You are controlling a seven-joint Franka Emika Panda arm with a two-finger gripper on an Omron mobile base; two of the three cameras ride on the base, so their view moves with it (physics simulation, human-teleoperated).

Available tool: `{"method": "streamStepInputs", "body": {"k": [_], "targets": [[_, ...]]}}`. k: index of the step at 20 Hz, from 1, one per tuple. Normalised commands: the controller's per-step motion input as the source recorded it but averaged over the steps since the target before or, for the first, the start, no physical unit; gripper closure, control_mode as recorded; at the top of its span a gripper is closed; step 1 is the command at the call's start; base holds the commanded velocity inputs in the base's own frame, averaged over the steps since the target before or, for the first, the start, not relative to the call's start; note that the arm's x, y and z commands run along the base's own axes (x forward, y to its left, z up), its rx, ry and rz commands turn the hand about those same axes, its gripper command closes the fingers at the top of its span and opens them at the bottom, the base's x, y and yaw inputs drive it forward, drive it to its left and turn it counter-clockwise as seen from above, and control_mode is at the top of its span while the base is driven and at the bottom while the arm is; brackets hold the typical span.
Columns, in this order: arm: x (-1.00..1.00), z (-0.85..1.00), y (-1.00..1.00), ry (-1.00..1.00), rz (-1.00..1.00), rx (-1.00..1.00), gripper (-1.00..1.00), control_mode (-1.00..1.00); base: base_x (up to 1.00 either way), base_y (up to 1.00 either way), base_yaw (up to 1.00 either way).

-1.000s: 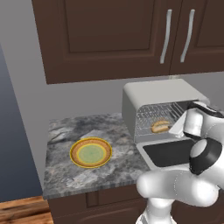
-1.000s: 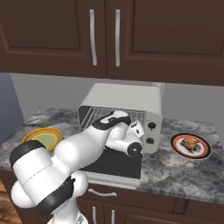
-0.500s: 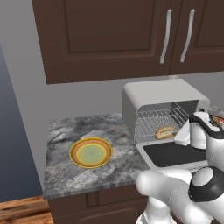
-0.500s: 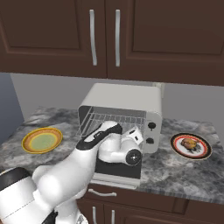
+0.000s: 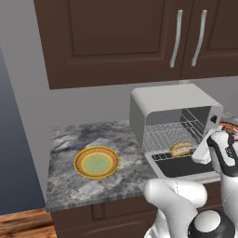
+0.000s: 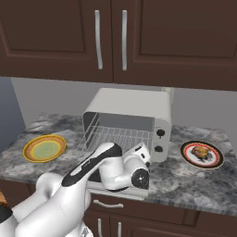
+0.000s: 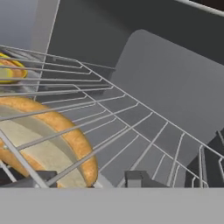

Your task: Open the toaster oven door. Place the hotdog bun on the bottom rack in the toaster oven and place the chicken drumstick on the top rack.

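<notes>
The bun point(image 5: 181, 149) lies on the bottom rack point(image 5: 168, 137) slid out of the oven point(image 6: 127, 121), door point(image 5: 186, 166) dropped flat for access — the gripper point(image 7: 89, 178), just beside the bun, looks let go, jaws wide open.

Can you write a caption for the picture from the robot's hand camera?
Hotdog bun lying on a wire rack slid out of the toaster oven, just beyond the robot's fingers.

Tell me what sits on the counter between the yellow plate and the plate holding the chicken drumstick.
In the right base view, the toaster oven with its door folded down sits between the yellow plate and the chicken drumstick on its plate.
</notes>
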Motion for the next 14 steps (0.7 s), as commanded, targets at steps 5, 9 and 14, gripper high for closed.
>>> {"method": "streamStepInputs", "body": {"k": [5,9,14], "targets": [[-0.30,0.00,0.00,0.17,0.00,0.16,1.00,-1.00,0.00,0.00,0.00],[-0.01,0.00,0.00,0.18,0.00,0.14,1.00,-1.00,0.00,0.00,0.00],[-0.20,0.11,-0.01,0.16,0.00,0.15,1.00,-1.00,0.00,0.00,0.00]]}}
